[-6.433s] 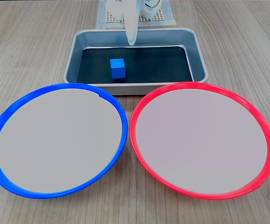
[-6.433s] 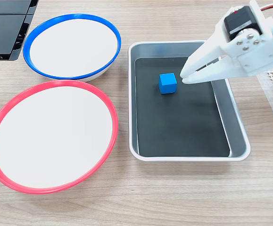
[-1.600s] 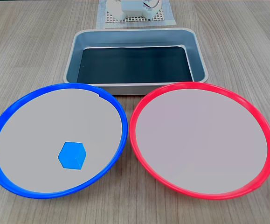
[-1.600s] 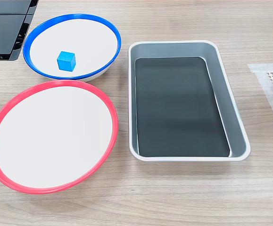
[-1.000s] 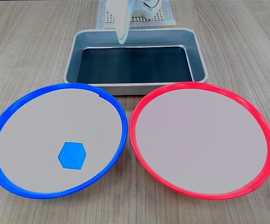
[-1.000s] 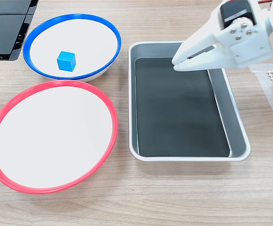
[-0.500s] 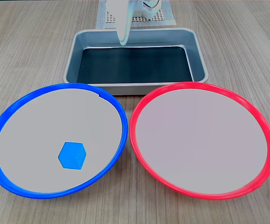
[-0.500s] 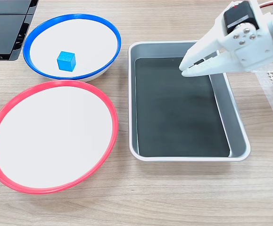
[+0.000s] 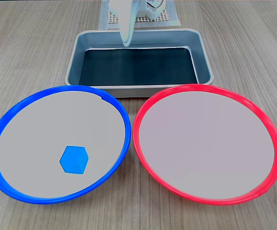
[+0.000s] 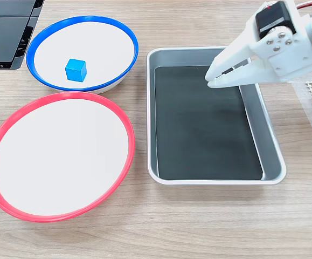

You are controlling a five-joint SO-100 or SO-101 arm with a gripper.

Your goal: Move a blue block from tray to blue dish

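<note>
The blue block (image 10: 76, 70) rests on the pale floor of the blue dish (image 10: 124, 38), clear of the rim on all sides; in a fixed view it lies in the part of the dish nearest that camera (image 9: 74, 159). My end effector (image 10: 210, 79) is well apart from the block, poised above the tray (image 10: 215, 182) near the tray's end that adjoins the blue dish's side of the counter; the tray's wall and the dish's blue rim lie between the two. The fingers (image 10: 228, 60) sit close together, with a narrow dark gap showing between them toward the tips, and they hold nothing. I cannot tell whether the tips meet. In a fixed view the end effector (image 9: 126, 43) hangs as a white taper over the tray's far wall (image 9: 138, 34). The tray's dark bottom is bare. The red-rimmed dish (image 10: 15, 210) sits just beside the blue dish, rims nearly touching, and carries nothing. A dark flat object (image 10: 7, 32) occupies one counter corner beside the blue dish. A white perforated mat (image 9: 110, 19) lies beyond the tray.
</note>
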